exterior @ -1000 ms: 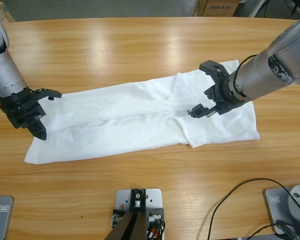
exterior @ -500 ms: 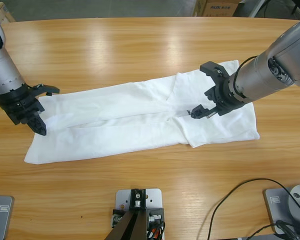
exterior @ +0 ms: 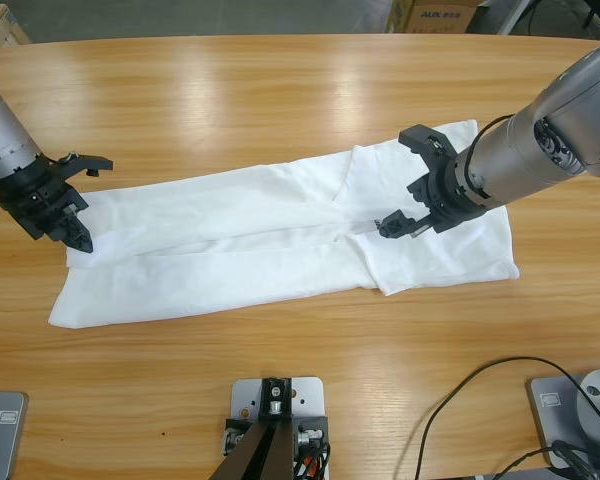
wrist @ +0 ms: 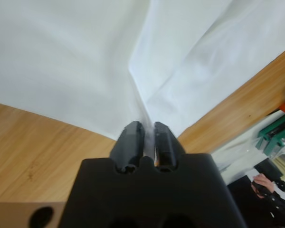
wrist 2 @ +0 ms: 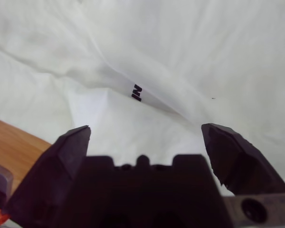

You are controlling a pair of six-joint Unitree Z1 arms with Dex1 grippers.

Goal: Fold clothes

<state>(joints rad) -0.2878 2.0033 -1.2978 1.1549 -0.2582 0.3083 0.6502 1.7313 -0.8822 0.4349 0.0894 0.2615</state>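
Observation:
The white T-shirt (exterior: 250, 235) lies in a long, lengthwise-folded band across the table's middle. At its left end my left gripper (exterior: 80, 238) is shut on a pinched ridge of the cloth; the left wrist view shows the shirt (wrist: 76, 57) rising into a crease between the left gripper's (wrist: 147, 133) closed jaws. My right gripper (exterior: 417, 213) hovers open over the shirt's wider right part. In the right wrist view the right gripper (wrist 2: 146, 135) stands wide apart above the shirt (wrist 2: 204, 47), with the small dark lettering (wrist 2: 137, 92) just ahead in a fold.
Bare wooden table (exterior: 280, 90) surrounds the shirt on all sides. A cardboard box (exterior: 435, 12) stands beyond the far edge. A black cable (exterior: 475, 385) loops at the near right. A person's hand (wrist: 263, 183) shows off the table in the left wrist view.
My left gripper has closed on the cloth at the shirt's left end, shifting only slightly. The right gripper has stayed almost still, open over the shirt.

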